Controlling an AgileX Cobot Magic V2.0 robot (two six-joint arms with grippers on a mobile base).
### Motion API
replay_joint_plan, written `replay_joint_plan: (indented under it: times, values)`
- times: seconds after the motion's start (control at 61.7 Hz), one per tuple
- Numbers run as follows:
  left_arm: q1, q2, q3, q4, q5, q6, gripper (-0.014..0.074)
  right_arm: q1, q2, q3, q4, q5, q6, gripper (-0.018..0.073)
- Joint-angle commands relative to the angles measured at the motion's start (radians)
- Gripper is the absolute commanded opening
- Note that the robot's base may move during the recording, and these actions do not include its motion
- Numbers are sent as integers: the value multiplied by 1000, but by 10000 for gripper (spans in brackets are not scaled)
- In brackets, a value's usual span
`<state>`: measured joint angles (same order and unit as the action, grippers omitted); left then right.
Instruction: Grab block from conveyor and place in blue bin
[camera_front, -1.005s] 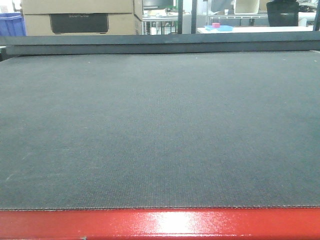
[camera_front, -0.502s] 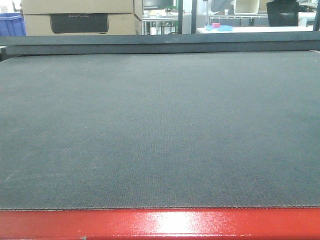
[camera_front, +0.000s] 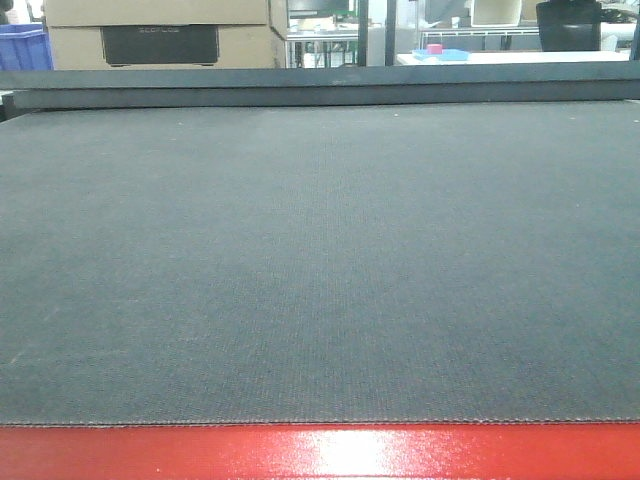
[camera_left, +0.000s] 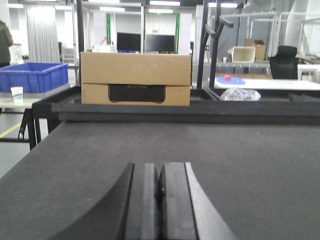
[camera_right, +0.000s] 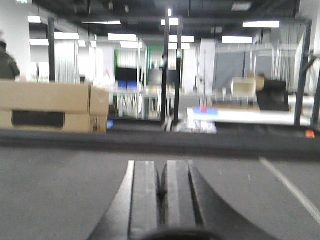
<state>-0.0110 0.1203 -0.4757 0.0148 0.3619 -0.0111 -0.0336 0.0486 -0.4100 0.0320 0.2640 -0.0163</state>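
Task barely begun, judging from these views: no block to be seen anywhere on the conveyor (camera_front: 320, 260), neither from the front nor from either wrist, so nothing grabbed and nothing delivered. Left end effector (camera_left: 159, 200) pressed together and pinching nothing, low over the belt. Right end effector (camera_right: 161, 200) likewise closed on itself and empty, also low over the belt, in a somewhat blurred view. Left to do: everything, namely wait for or find a block, open up, take it, carry it to the blue bin. Likely candidate for that bin: the blue crate (camera_left: 32, 76) off the far left corner of the belt, well apart from both end effectors, though hard to confirm as the target. Small red-pink item (camera_left: 227, 78) on a white table (camera_left: 285, 84) far behind, too small to call a block and not on the belt anyway. As for edges: glossy red frame (camera_front: 320, 455) along the near side, a raised dark rail (camera_left: 180, 112) across the far side, a cardboard box (camera_left: 135, 77) just beyond that rail. Between the two, wide flat woven belt with nothing standing on it, so plenty of room to sweep sideways and forward. Only caution, probably: clearing the far rail and the box on the way out to the left.
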Motion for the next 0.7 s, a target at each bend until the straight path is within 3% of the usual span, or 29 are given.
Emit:
replay_joint_plan:
  times: [0.0, 0.389, 0.551, 0.681]
  values:
    - [-6, 96, -115, -5, 99, -1, -111, -4, 74, -103, 0, 174, -3, -162]
    - [-6, 630, -520, -15, 623, -1, -111, -4, 604, -526, 32, 628, -1, -162]
    - [-6, 774, -579, -15, 622, -1, -111, -4, 830, -671, 32, 819, -1, -162]
    - [-6, 858, -586, -15, 574, -1, -111, -4, 974, -719, 32, 829, -1, -162]
